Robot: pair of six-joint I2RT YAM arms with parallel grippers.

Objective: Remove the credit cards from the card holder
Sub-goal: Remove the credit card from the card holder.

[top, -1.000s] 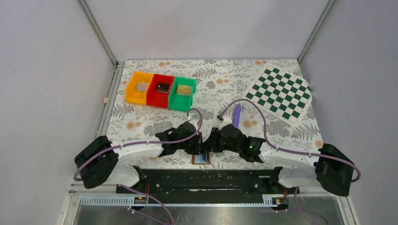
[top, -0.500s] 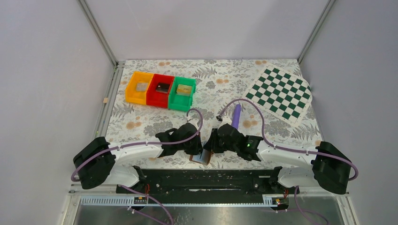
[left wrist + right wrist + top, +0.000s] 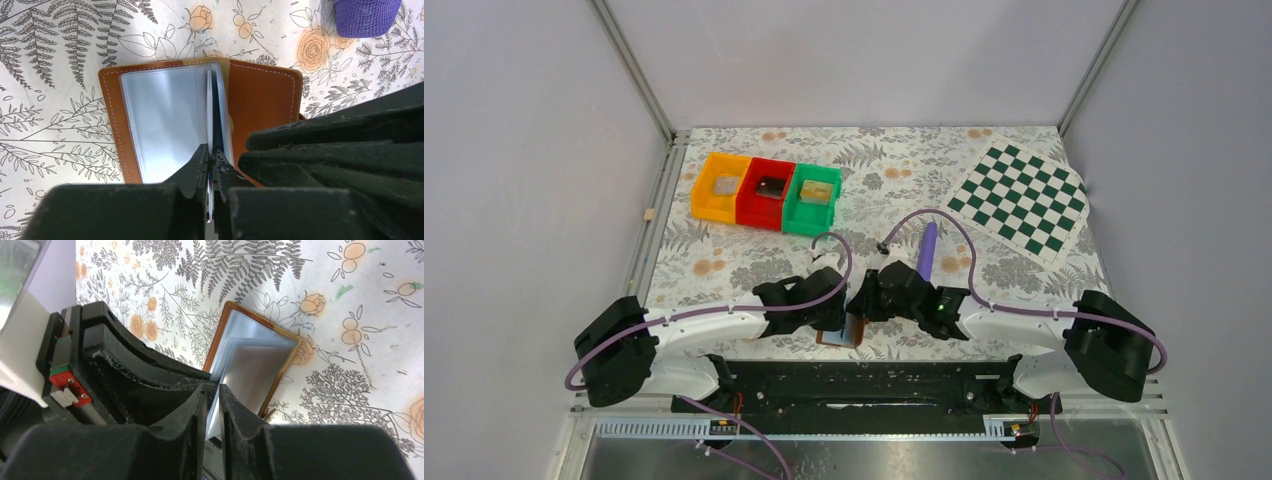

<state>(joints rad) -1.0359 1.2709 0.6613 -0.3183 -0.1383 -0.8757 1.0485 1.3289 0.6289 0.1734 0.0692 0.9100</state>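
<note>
Looking down from above, found the card holder (image 3: 839, 340) at six o'clock on the flowered table (image 3: 724, 260), just short of the near edge, wedged between the two arm tips. Saw the left gripper (image 3: 835, 319) at its eleven o'clock side and the right gripper (image 3: 862, 306) at its one o'clock side, both down on it.

Through the left wrist camera, noted the card holder spread open, brown cover against the cloth, pale blue-grey panel lying toward nine o'clock, brown flap toward three. Caught the left fingers (image 3: 197, 167) clamped together on a thin pale leaf standing up from the fold. Could not tell whether card or inner sleeve.

Through the right wrist camera, found the right fingers (image 3: 235, 410) nearly closed, holding nothing, at the opened card holder.

Spotted a purple stick (image 3: 927, 250) at one o'clock from the card holder, apart from it. Marked three bins (image 3: 759, 216), orange, red and green, at eleven o'clock on the table, and a green chessboard (image 3: 1022, 200) at two o'clock.
</note>
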